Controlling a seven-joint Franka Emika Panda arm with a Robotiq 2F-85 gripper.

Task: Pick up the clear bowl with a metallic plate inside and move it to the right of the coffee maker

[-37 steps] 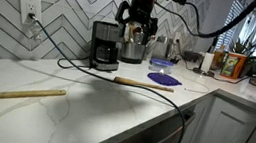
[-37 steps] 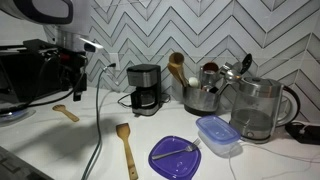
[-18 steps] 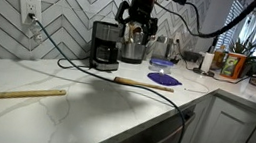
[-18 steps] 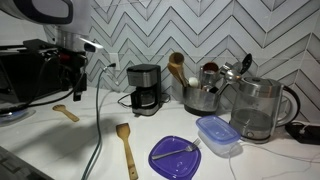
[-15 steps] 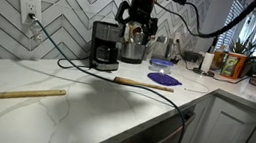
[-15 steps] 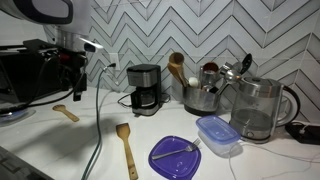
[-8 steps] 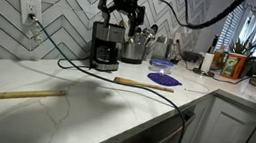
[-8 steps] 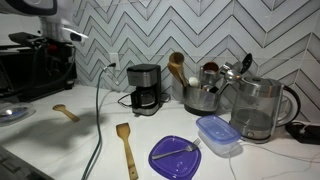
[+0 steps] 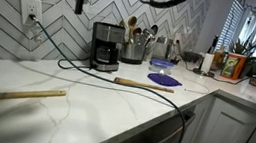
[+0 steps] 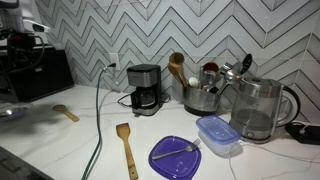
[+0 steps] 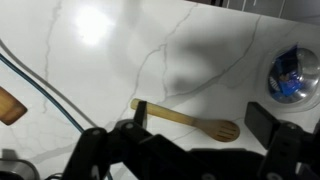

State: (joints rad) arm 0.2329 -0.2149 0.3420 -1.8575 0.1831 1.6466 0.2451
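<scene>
In the wrist view my gripper [image 11: 200, 113] is open and empty, high above the white counter, with its fingers [image 11: 268, 122] to either side of a small slotted wooden spoon [image 11: 190, 119] lying far below. The clear bluish bowl [image 11: 293, 75], with something metallic inside, sits on the counter at the right edge of that view, apart from the gripper. In an exterior view it is a faint shape at the left edge [image 10: 9, 112], under my gripper [image 10: 22, 38]. The black coffee maker [image 9: 105, 46] [image 10: 146, 88] stands against the tiled wall, well away from my gripper.
A purple plate [image 10: 177, 155] with a fork, a clear lidded container [image 10: 217, 135], a glass kettle [image 10: 260, 108] and a steel utensil crock [image 10: 203, 95] stand beside the coffee maker. Wooden spoons [image 10: 126, 146] [image 9: 13, 96] lie on the counter. A dark teal cable [image 9: 156, 91] crosses it. A black appliance [image 10: 40, 75] stands nearby.
My arm has swung away from above the counter to the left of the coffee maker, rising and travelling along the counter to the end with the small spoon and the bowl. Nothing on the counter moved.
</scene>
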